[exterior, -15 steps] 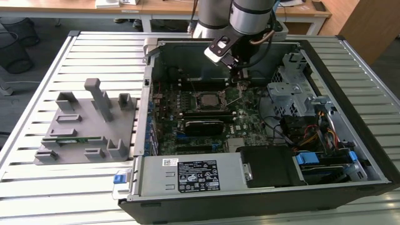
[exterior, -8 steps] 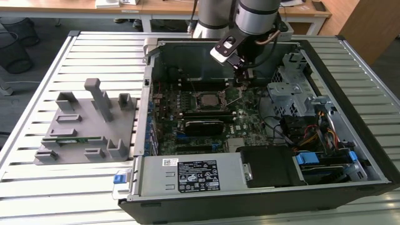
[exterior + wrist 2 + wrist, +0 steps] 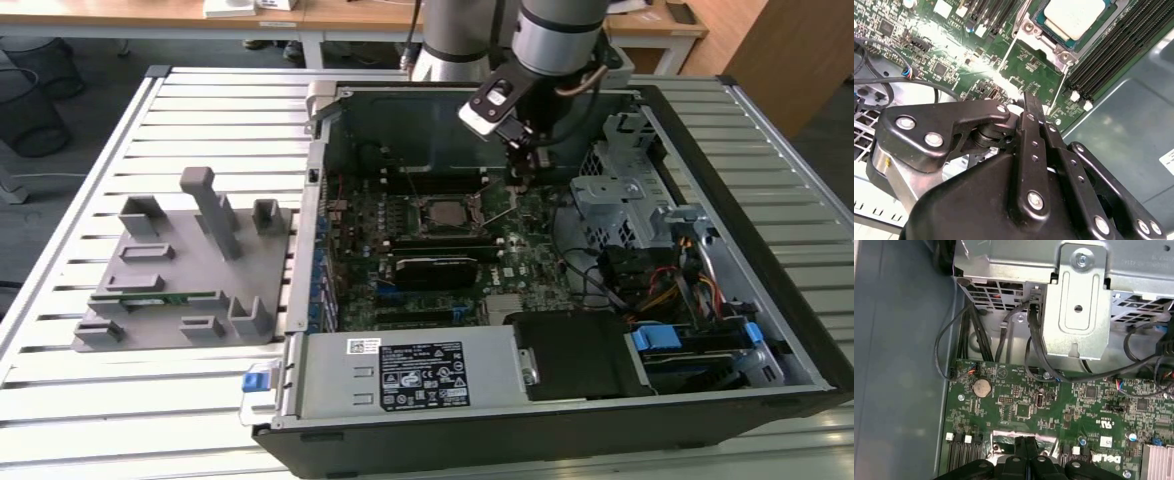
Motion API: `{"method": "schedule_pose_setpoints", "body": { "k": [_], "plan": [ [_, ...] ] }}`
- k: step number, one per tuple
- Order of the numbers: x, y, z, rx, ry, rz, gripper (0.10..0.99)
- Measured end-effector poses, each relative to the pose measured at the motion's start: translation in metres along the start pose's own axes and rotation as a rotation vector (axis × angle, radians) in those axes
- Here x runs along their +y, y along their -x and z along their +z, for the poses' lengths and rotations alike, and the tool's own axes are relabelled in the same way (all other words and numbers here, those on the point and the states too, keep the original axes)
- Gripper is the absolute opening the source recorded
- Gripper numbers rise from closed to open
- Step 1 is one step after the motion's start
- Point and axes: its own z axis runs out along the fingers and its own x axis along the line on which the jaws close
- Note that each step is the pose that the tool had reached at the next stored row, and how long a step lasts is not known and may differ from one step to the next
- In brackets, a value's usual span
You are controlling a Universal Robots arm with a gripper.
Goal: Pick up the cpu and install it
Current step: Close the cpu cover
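Fingers (image 3: 1030, 117) up close in the second wrist view are pinched together, with nothing visible between them. The cpu (image 3: 1070, 16) is already sitting in the socket (image 3: 1046, 47) on the motherboard (image 3: 1024, 405), just past their tips. So pickup looks done and we're at the locking-down stage, I reckon. The thin latch wire (image 3: 1007, 56) looks unclamped, so finishing calls for a gentle, steady push, not a grab. The case (image 3: 747, 200) sits on the slatted desk (image 3: 200, 110).

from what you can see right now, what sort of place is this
Probably a robotics lab or workshop set up for PC assembly: an open computer case sits on a slatted metal table, a grey parts fixture lies beside it, and office desks stand behind.
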Motion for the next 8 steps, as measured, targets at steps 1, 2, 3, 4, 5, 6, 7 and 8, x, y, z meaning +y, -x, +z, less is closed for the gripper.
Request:
{"method": "schedule_pose_setpoints", "body": {
  "k": [1, 2, 3, 4, 5, 6, 7, 8],
  "plan": [
    [0.0009, 0.0001, 0.0005, -0.0004, 0.0, -0.003, 0.114],
    [0.002, 0.0001, 0.0011, -0.0014, 0.0, -0.004, 0.114],
    [0.0032, 0.0, 0.0017, -0.0029, -0.001, -0.005, 0.114],
    [0.0044, -0.0003, 0.0022, -0.0042, -0.001, -0.006, 0.114],
    [0.0057, -0.0006, 0.0027, -0.0052, -0.001, -0.006, 0.114],
    [0.0071, -0.0008, 0.0032, -0.0059, -0.002, -0.006, 0.114],
    [0.0086, -0.0011, 0.0036, -0.0066, -0.002, -0.006, 0.114],
    [0.0099, -0.0014, 0.004, -0.0072, -0.002, -0.006, 0.114]
  ]
}}
